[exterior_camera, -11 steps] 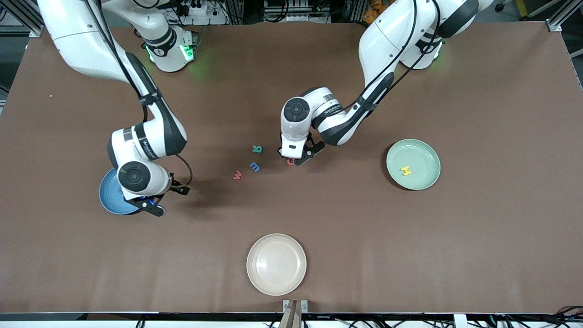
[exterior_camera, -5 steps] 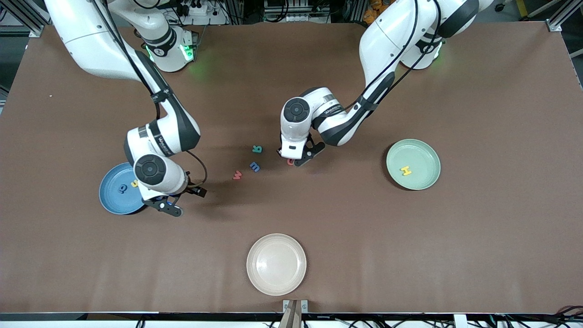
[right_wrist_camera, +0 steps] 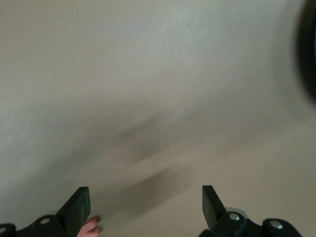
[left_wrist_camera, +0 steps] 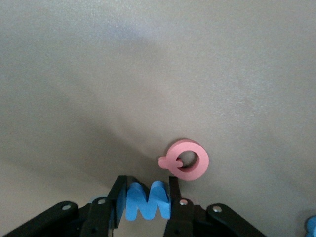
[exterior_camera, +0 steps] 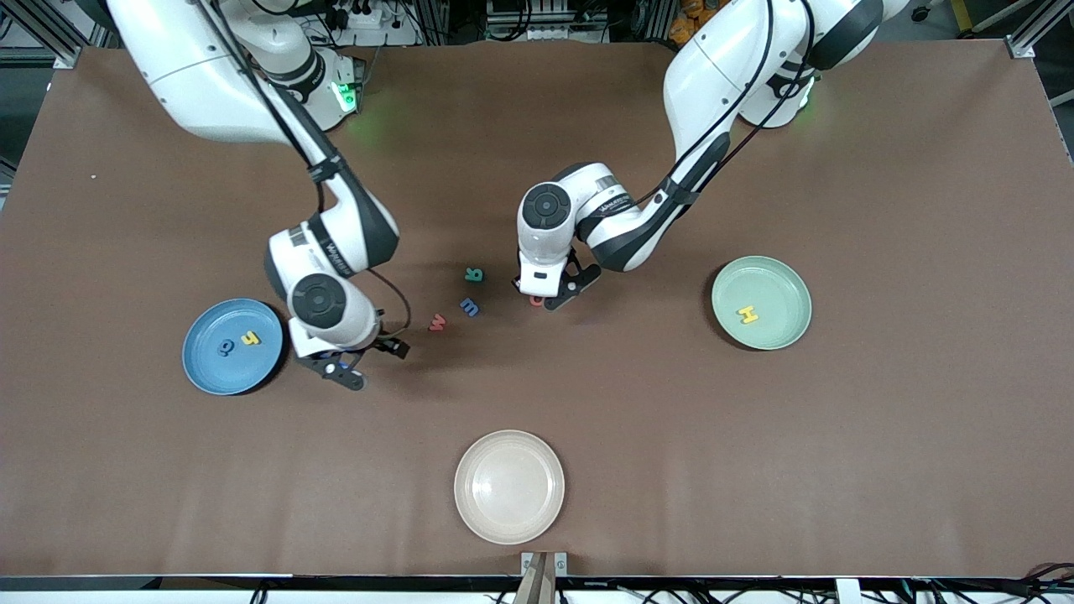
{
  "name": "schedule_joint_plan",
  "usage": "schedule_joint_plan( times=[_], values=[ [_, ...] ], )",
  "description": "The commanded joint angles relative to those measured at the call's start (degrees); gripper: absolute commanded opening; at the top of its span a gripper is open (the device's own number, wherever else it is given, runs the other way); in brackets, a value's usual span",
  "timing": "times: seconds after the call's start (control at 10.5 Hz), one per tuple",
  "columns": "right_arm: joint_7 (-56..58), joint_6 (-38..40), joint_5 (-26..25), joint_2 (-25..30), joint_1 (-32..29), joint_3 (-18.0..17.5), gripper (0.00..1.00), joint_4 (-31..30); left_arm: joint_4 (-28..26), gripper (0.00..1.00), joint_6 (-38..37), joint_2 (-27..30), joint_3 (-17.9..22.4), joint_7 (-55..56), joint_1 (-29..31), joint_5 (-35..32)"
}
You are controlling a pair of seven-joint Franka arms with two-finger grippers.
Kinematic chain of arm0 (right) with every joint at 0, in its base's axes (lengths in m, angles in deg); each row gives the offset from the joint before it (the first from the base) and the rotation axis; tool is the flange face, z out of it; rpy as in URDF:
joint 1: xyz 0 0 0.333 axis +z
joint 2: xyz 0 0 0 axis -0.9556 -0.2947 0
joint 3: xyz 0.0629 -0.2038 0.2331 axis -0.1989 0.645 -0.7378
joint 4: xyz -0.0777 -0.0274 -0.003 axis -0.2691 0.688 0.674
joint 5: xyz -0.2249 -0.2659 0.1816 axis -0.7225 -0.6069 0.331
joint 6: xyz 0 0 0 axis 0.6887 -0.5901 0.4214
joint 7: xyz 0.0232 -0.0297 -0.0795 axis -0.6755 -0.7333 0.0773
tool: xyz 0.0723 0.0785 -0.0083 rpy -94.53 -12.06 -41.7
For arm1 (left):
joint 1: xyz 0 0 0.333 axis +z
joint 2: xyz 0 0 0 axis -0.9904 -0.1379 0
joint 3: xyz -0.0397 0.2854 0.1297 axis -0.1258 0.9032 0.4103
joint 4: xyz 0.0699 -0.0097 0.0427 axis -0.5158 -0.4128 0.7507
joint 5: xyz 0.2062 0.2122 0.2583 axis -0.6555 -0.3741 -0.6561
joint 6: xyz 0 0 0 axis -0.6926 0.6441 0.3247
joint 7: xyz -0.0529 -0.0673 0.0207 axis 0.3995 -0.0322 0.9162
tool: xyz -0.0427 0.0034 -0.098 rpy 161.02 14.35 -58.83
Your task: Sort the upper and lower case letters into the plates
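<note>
Left hand [left_wrist_camera: 146, 205] pinches a blue letter [left_wrist_camera: 146, 201] between its fingers, low over the bench [exterior_camera: 755, 461], with a red ring-shaped letter [left_wrist_camera: 187, 159] just beside it. Right hand [exterior_camera: 346, 367] hangs spread and empty over bare bench between the blue plate [exterior_camera: 201, 369] and the loose letters.

You have two letters in the blue plate, a yellow H [exterior_camera: 748, 315] in the mint plate [exterior_camera: 780, 335]. Red w [exterior_camera: 437, 322], blue m [exterior_camera: 470, 307] and teal letter [exterior_camera: 474, 273] lie mid-bench.

Risks, as I judge them: grip is thin, so the letter may slip on the lift; the red one sits close enough to get nudged.

Bench is brown matte cloth. Cream plate [exterior_camera: 537, 520] sits nearest the camera. Cables and frame rails past the bases
</note>
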Motion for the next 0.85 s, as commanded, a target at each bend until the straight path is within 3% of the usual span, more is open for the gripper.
schedule_joint_plan(
  times=[0.0,0.28,0.76],
  values=[
    [-2.7,-1.3,2.8,0.3,0.6,-1.3,1.00,-0.7,0.2,0.39,-2.3,1.6,0.4,0.0,-0.5,1.9],
    [-3.2,-5.3,3.2,-0.5,0.4,-1.4,1.00,-1.7,-0.6,0.39,-5.9,4.9,0.4,-3.9,-0.1,3.4],
    [-6.5,-13.6,2.6,-3.7,1.9,-4.3,1.00,-3.8,-10.5,0.39,-6.0,13.7,0.4,-19.6,5.7,6.9]
  ],
)
